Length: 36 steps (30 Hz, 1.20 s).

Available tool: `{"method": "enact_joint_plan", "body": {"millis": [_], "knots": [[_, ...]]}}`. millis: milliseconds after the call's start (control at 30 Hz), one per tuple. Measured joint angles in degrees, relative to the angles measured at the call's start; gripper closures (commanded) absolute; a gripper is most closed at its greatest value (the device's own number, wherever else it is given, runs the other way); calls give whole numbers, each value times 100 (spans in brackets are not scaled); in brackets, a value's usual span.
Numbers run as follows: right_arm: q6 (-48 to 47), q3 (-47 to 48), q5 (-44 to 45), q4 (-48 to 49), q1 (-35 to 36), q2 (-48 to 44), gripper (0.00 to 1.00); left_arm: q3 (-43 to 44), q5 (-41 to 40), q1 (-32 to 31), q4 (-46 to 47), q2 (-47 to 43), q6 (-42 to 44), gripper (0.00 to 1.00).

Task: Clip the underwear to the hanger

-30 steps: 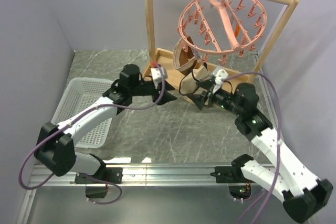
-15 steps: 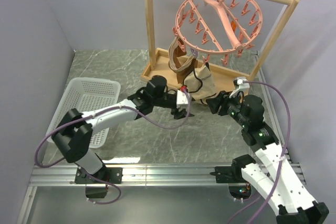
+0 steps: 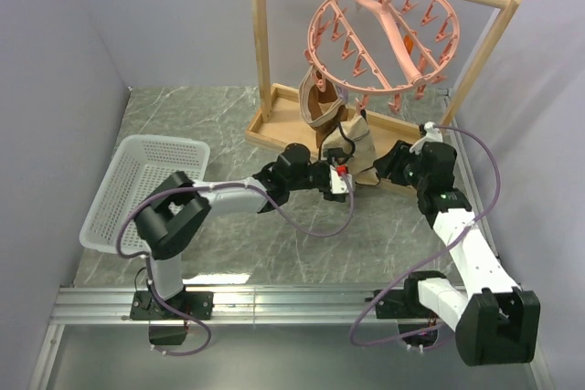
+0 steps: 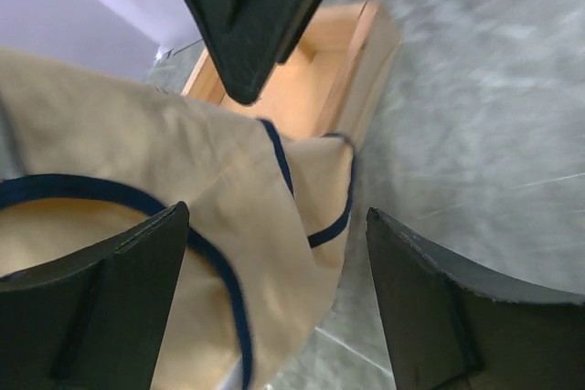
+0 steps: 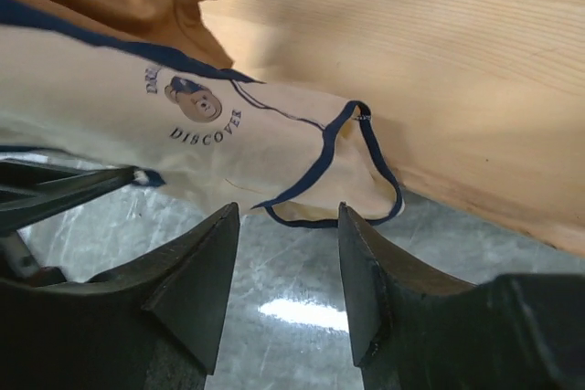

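Observation:
The light tan underwear (image 3: 359, 146) with dark trim droops over the front of the wooden base (image 3: 285, 121), under the salmon-pink hanger (image 3: 384, 32). Whether a peg holds it, I cannot tell. My left gripper (image 3: 346, 172) reaches in from the left. In the left wrist view it (image 4: 276, 216) stands open, with a fold of the underwear (image 4: 265, 198) hanging loose between its fingers. My right gripper (image 3: 382, 163) sits just right of the cloth. In the right wrist view it (image 5: 287, 216) is open and empty, its tips just short of the underwear's (image 5: 228, 130) trimmed edge.
A darker brown garment (image 3: 320, 102) hangs from the hanger, behind the underwear. The wooden rack's post (image 3: 261, 34) and top bar carry the hanger. A white basket (image 3: 146, 191) stands at the left. The two grippers are close together, and the right one's black finger (image 4: 256, 6) shows in the left wrist view.
My left arm has stretched right to the underwear and its jaws have widened around the cloth. My right gripper has drawn back to the right and narrowed somewhat.

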Motion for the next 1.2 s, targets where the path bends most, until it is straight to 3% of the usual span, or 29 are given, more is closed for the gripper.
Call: {"method": "enact_joint_plan", "body": {"millis": [167,367,400,467,667,900,1200], "knots": [[109,22,-264,299,-83,372,46,111,-551,-13,367,673,461,21],[205,127,-573,592,-153,697,45,306,-1172,116,415,1165,535,71],[221,146,-612,654,-164,739,45,328,-1233,164,409,1174,501,89],[258,162,-671,750,-166,785,44,402,-1349,293,424,1176,391,100],[254,184,-756,1093,-282,1060,41,579,-1412,772,634,1169,-122,100],[208,291,-1126,1709,-354,1880,33,251,-815,1207,640,973,-470,100],[271,820,-1759,2173,-358,3351,38,216,-306,1335,570,909,-507,100]]}}
